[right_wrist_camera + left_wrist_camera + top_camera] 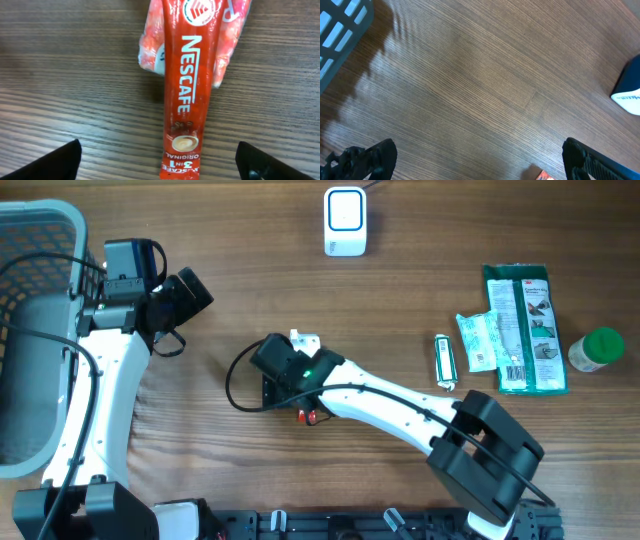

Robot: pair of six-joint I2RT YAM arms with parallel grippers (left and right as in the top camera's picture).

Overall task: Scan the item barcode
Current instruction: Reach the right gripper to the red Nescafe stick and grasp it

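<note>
1. The Nescafé stick sachet (186, 100) lies flat on the wooden table (70, 75). In the right wrist view it runs from 12 o'clock down to 6 o'clock, with the "3 in 1 Original" end at 6, nearest the camera.
2. Its far end, at 12 o'clock, lies across a crumpled pink-and-white packet (150, 50).
3. The right gripper (157, 152) is spread wide – its fingers (55, 162) show at 7 and 5 o'clock, well clear of the sachet's edges, and grip nothing.
4. From overhead this gripper hangs just left of the table's middle and covers most of the sachet. The white and blue scanner (345, 221) stands well apart from it, toward 1 o'clock.
5. The left gripper (480, 147) is fully spread too – there is only bare wood between its fingers. From overhead it sits toward 10 o'clock from the right gripper, beside the grey basket (30, 240) at the table's 9 o'clock edge.
6. At the table's 3 o'clock side lie a green packet (525, 330), a smaller pale green packet (478, 340), a slim sachet (445, 360) and a green-lidded bottle (597, 350).
</note>
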